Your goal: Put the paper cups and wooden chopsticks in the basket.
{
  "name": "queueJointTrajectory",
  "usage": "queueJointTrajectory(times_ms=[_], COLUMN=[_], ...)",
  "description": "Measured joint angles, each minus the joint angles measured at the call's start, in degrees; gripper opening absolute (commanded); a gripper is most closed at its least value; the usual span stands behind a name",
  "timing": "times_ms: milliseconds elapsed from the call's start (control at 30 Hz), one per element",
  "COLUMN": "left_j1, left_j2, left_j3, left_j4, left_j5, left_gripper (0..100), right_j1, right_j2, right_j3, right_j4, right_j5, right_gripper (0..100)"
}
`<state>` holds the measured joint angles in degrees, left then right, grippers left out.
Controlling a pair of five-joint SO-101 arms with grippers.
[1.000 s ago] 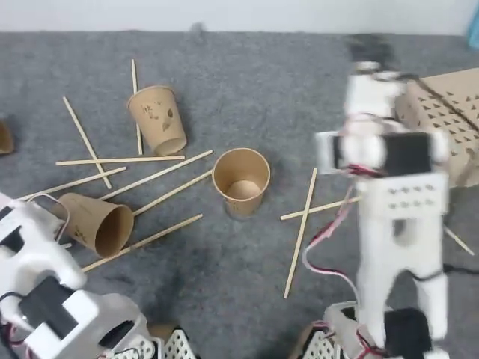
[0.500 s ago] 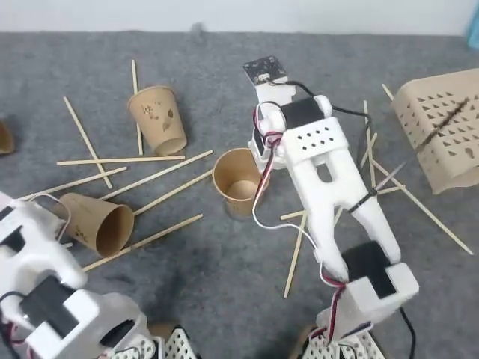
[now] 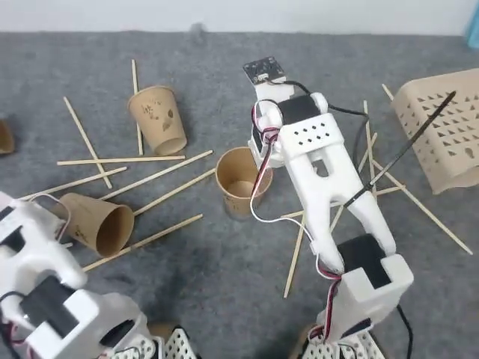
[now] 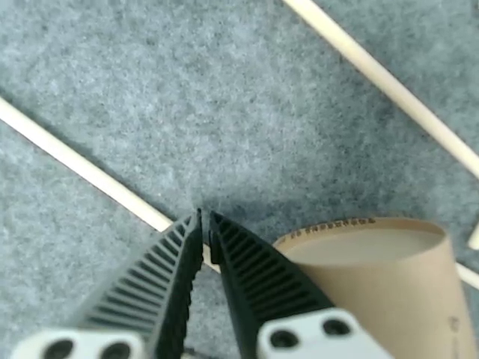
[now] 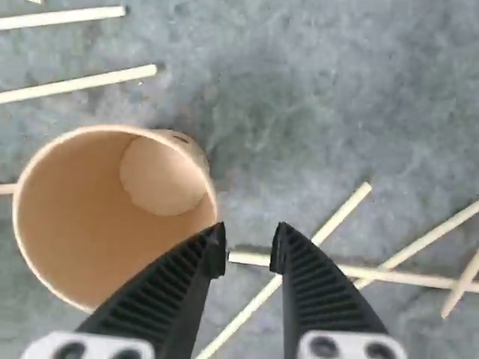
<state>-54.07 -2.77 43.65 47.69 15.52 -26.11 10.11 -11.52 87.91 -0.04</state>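
There are three cups in full view, and a bit of a fourth cup peeks in at the edge. Seven chopsticks lie on the side with the tipped cups, and more lie crossed by the arm on the other side, too mixed up to count. There is one basket and two arms.

Premises were consistent with a robotics test bench: left arm and right arm, with exposed wires and bare circuit board, on a grey felt-covered worktop against a plain white wall.
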Motion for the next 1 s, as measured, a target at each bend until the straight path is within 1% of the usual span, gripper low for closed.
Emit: queueJointTrajectory(times_ms=[100, 233, 367, 567, 700, 833, 900, 1000], left_j1=[0.00, 0.00, 0.00, 0.00, 0.00, 0.00, 0.00, 0.00], left_j2=[0.00, 0.00, 0.00, 0.00, 0.00, 0.00, 0.00, 0.00], left_j3=[0.00, 0.00, 0.00, 0.00, 0.00, 0.00, 0.00, 0.00], left_j4=[0.00, 0.00, 0.00, 0.00, 0.00, 0.00, 0.00, 0.00], left_j5=[-0.44, -0.62, -0.62, -0.79, -0.79, -0.79, -0.79, -0.79], left_gripper=[1, 1, 1, 1, 1, 1, 1, 1], right_j1=[-0.62, -3.43, -5.89, -6.51, -3.43, 0.70, 0.97, 0.44], right_j2=[-1.23, -1.76, -1.76, 0.35, 2.99, 7.82, 9.23, 9.41], right_j3=[-1.05, -1.23, -1.23, -1.23, -1.93, -2.64, -2.37, -2.46], right_j4=[2.55, 5.01, 5.63, 5.27, 5.01, 5.01, 5.01, 5.01], right_j5=[0.00, -0.09, -0.09, -0.09, -0.09, -0.09, -0.09, 2.73], right_gripper=[13.4, 13.4, 13.4, 13.0, 12.5, 3.9, 1.0, 1.0])
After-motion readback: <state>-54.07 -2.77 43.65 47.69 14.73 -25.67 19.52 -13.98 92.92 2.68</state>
